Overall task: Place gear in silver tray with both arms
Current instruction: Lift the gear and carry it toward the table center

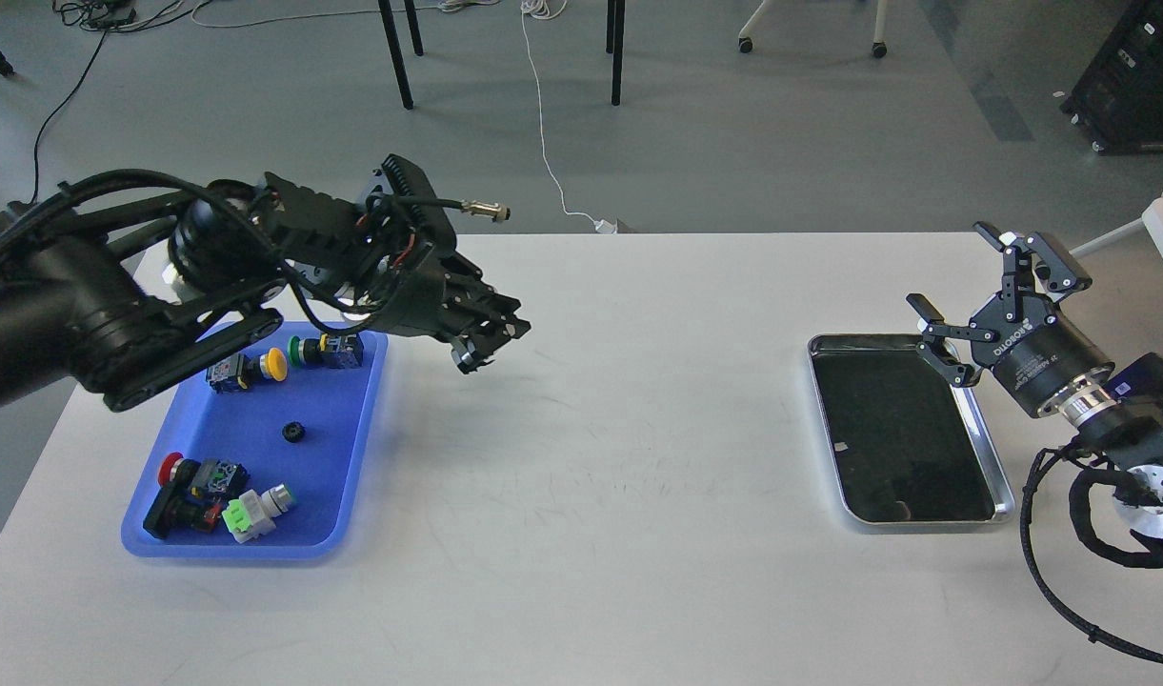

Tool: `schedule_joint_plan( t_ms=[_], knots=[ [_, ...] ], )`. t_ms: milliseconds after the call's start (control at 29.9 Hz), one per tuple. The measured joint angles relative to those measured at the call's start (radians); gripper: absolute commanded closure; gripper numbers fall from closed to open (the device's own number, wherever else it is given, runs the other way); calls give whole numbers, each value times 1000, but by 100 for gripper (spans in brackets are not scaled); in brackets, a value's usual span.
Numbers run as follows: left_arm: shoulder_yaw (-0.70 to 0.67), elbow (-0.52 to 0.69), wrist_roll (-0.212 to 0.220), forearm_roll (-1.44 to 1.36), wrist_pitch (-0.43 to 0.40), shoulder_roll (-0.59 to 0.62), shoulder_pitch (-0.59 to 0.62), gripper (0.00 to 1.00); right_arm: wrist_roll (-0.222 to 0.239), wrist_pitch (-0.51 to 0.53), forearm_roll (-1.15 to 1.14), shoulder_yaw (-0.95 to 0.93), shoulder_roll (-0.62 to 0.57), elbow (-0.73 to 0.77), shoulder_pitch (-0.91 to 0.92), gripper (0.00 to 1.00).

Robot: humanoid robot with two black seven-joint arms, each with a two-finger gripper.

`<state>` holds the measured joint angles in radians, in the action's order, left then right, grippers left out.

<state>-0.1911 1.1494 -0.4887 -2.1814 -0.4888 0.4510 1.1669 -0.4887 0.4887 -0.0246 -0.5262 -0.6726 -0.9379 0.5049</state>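
Observation:
A small black gear (293,432) lies in the middle of the blue plastic tray (338,467) at the left. My left gripper (491,347) hangs above the bare table, right of the blue tray; it is dark, and I cannot tell whether its fingers hold anything. The silver tray (857,339) sits at the right with a dark, bare bottom. My right gripper (951,271) is open and empty, just above the silver tray's far right corner.
The blue tray also holds several push-button switches: yellow (274,363), green (300,352), red (170,466), and a white-and-green part (253,510). A cable with a metal plug (486,211) sticks out from my left wrist. The table's far edge runs behind both arms.

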Motion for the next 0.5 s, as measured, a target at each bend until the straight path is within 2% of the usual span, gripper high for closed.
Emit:
schedule_joint_plan(
  t_ms=[134,301,501],
  knots=[
    [68,-113,0,-1,0,-139,52,82,0,0,0,0,-1,1,0,1],
    [169,-193,0,0,0,-281,85,82,0,0,0,0,-3,2,-3,1],
    [223,-273,0,0,0,-423,85,82,0,0,0,1,-12,4,-10,1]
  ],
)
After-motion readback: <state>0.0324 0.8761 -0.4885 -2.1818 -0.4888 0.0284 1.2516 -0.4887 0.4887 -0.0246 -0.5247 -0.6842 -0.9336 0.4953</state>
